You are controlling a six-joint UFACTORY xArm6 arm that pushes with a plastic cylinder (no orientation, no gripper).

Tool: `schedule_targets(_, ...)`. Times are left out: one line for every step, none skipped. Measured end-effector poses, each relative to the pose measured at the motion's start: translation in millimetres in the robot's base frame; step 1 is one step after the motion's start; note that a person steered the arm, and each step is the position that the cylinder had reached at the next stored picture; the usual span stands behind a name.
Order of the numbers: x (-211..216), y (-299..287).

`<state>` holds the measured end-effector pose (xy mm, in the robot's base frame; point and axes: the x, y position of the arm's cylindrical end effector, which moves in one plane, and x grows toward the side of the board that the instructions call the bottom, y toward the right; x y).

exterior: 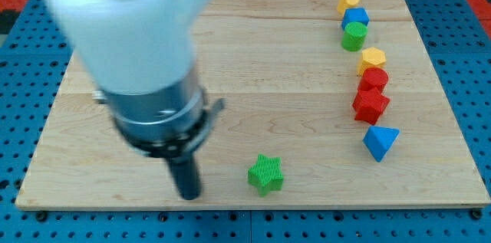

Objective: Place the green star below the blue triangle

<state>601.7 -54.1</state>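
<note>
— So, where does it stand with my tip (189, 195)?

— It sits on the board (253, 59) near the view's bottom edge, with the green star (266, 174) just to its right and a touch higher, close but apart as far as I can tell. There is nothing to open or clench: the arm ends in a plain rod, so it holds nothing.

— And the blue triangle (380, 142)?

— Well off to the right of the tip, past the star, and a little higher. It is the lowest of a loose column of blocks running up the right side: a red star-like block (371, 106), a red block (374, 79), a yellow block (372, 59), a green cylinder (354, 36), a blue block (356, 18) and a yellow one (349, 1) at the top.

— How much is done, then?

— Little, by my reading. The star lies well to the left of the triangle, not beneath it. It needs to travel rightward along the bottom strip until it rests under the triangle, and the tip is on the correct side for that shove.

— Any lettering or brand?

— None legible. A dark patch on the arm's casing at the top is too blurred to read.
</note>
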Motion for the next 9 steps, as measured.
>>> schedule_targets(-3, 10)
schedule_targets(-9, 34)
schedule_targets(-15, 78)
schedule_targets(-15, 116)
schedule_targets(-15, 146)
schedule_targets(-13, 163)
schedule_targets(-12, 158)
schedule_targets(-15, 101)
schedule_targets(-31, 95)
